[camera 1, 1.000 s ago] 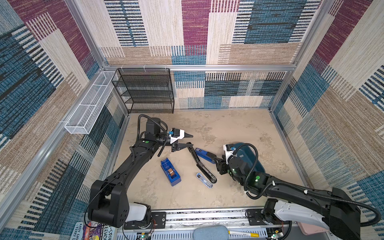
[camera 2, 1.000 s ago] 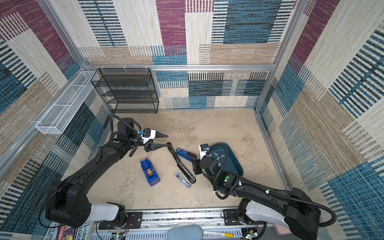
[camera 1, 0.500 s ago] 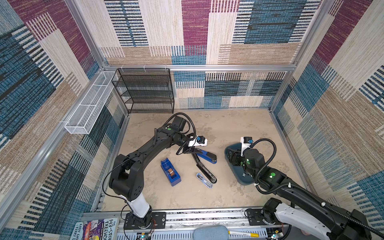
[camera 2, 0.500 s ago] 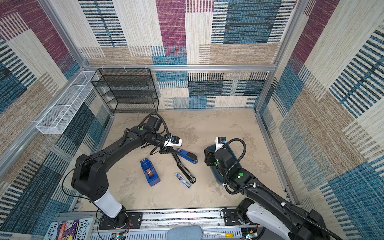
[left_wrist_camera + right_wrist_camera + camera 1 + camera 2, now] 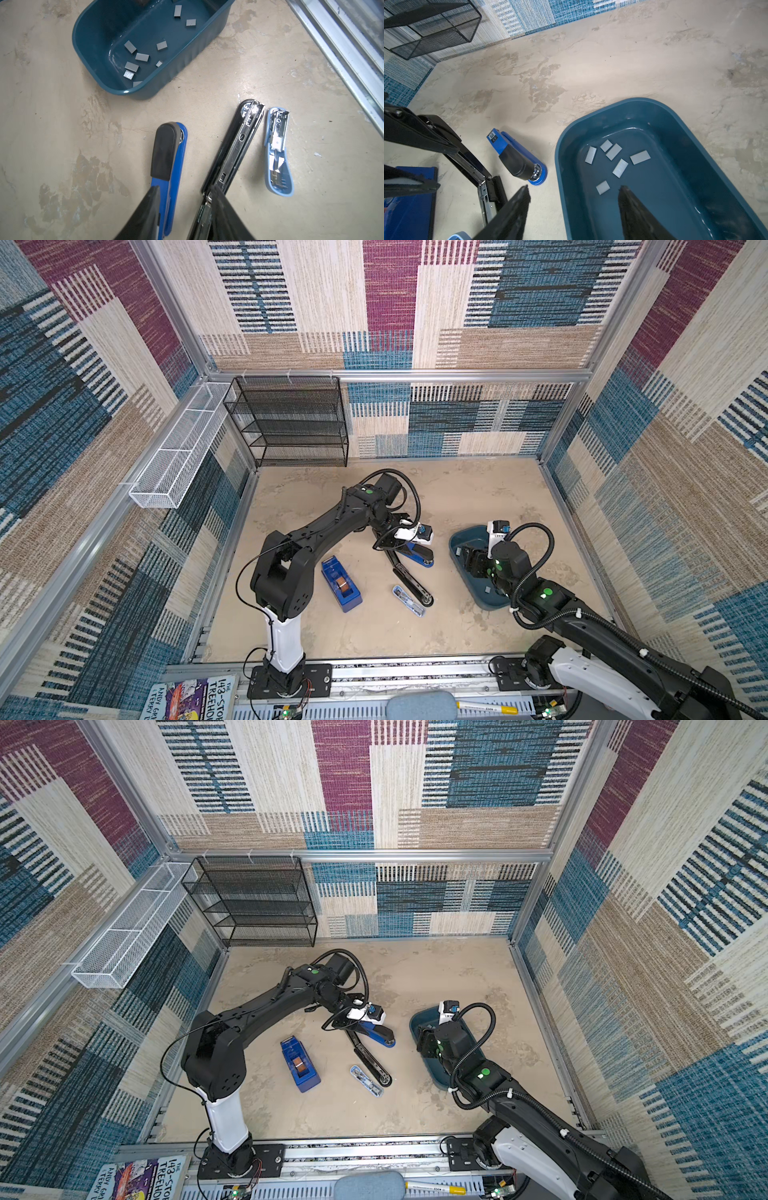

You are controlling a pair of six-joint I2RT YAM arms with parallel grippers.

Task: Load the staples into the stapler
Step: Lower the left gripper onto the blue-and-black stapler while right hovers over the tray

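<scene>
Task is barely getting going. The staples [image 5: 620,168] are all lying loose in the teal tub [image 5: 708,158], none picked. The stapler [image 5: 232,145] is lying opened flat w/ its metal channel showing, nothing loaded.

Right gripper [image 5: 574,192] is hanging spread over the tub rim, empty. Left gripper [image 5: 185,192] is hovering part-spread well above the staplers, empty.

Blue stapler [image 5: 168,153], mini stapler [image 5: 277,151] & tape dispenser [image 5: 341,583] are crowding nearby; none blocking the tub.

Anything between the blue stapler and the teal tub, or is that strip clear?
Bare tabletop only. The left wrist view shows open beige surface between the blue stapler and the teal tub; the staples all lie inside the tub.
</scene>
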